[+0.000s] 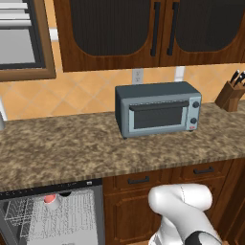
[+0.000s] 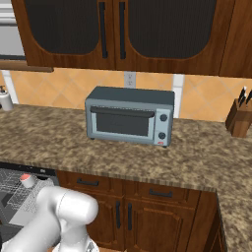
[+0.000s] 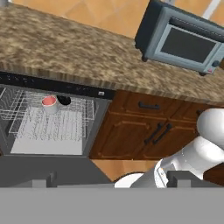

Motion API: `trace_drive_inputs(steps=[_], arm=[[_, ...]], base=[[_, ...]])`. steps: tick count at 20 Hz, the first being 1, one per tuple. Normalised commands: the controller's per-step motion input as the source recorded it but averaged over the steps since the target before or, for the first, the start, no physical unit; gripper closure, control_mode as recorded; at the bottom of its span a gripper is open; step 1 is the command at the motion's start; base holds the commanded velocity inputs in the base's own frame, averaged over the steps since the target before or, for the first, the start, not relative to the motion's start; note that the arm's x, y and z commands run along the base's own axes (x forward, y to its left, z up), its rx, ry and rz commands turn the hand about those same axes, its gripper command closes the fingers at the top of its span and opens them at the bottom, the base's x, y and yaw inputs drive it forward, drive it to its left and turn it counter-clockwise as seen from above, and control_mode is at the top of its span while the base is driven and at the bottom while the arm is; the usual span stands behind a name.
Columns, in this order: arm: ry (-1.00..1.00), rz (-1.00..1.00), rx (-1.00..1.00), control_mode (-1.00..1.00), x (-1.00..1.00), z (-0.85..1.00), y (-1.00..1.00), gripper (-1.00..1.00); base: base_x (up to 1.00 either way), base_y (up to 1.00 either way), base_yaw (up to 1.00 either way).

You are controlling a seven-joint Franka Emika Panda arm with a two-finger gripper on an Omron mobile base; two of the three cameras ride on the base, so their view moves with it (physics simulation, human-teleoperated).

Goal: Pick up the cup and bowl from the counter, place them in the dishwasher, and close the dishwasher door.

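Sitting at left of frame in the dishwasher (image 3: 94, 127) rack: cup (image 3: 49, 104), bowl (image 3: 64, 100). Remaining: stiff, hinged dishwasher door (image 3: 43, 170), best pushed near its free edge. Gripper (image 3: 111, 179) gaping fully, holding nothing.

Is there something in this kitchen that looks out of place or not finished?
Mainly the dishwasher stands open, rack pushed in, with the cup and the bowl already in it, so the door is not yet closed. The toaster oven and knife block on the counter look normal. No spill or damage shows.

We've got a speckled granite counter (image 1: 72, 148), glossy dark wood cabinets (image 1: 143, 210), a matt grey-blue toaster oven (image 1: 158, 109), and a wire rack (image 3: 52, 122).
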Motion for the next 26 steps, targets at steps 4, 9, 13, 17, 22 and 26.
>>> trace_drive_inputs(steps=[4,9,13,17,22,26], arm=[[0.06,0.08,-0.02,-1.00,-0.98,-1.00,-0.39,-1.00],[0.11,0.07,-0.01,-1.00,-0.56,-1.00,-0.28,-1.00],[0.06,0.15,0.04,-1.00,0.03,-1.00,-0.05,-1.00],[0.00,0.18,0.10,-1.00,0.19,-1.00,0.01,-1.00],[-0.03,0.27,0.02,-1.00,0.29,-1.00,0.16,-1.00],[0.02,0.24,0.24,-1.00,0.40,-1.00,0.58,-1.00]], base=[[0.00,0.00,0.00],[0.00,0.00,0.00],[0.00,0.00,0.00],[0.00,0.00,0.00],[0.00,0.00,0.00],[0.00,0.00,0.00]])
